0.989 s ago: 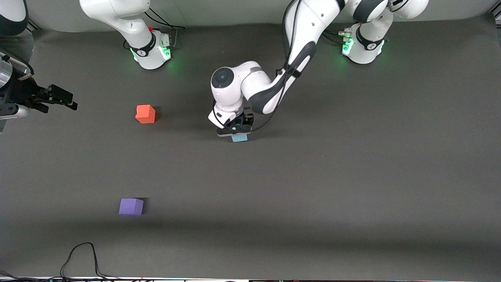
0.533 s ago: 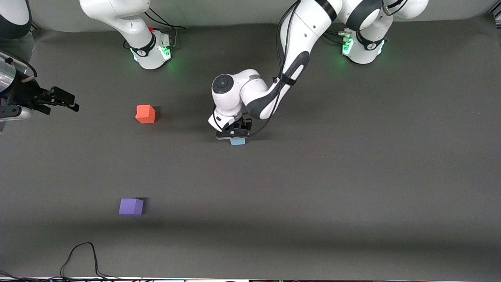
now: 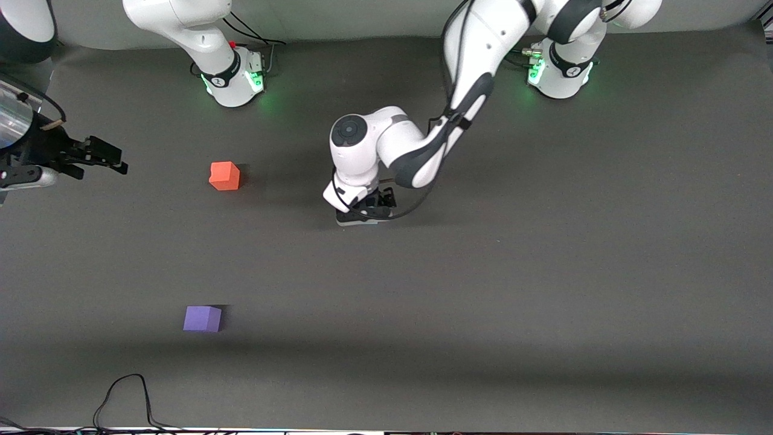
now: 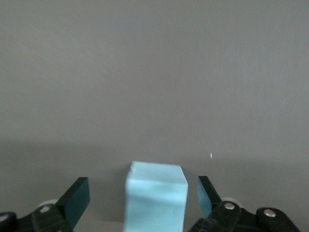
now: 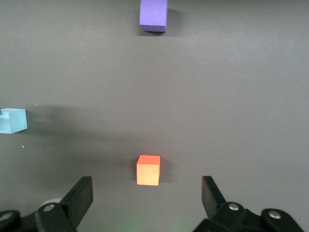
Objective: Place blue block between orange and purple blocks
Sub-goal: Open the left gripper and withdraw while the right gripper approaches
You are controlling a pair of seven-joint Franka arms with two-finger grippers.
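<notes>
Two arms are in view, and I am working the left one; the left gripper [image 3: 366, 212] sits low over the middle of the table [image 3: 543, 272], jaws spread wide, the blue block [image 4: 155, 195] standing between its fingers [image 4: 77, 199] with a gap on each side, gripped by nothing; from the front the wrist hides the cube, so I judge, not with certainty, that it rests on the table. It sits well apart from the orange block [image 3: 224, 176] and the purple block [image 3: 202, 318], both toward the right arm's end; the slot between them is unfilled. To do this step well I would keep the fingers open, lift clear of the cube, then draw the arm away. Right gripper [image 3: 96, 152] waits wide open, holding nothing, above the table's edge.
</notes>
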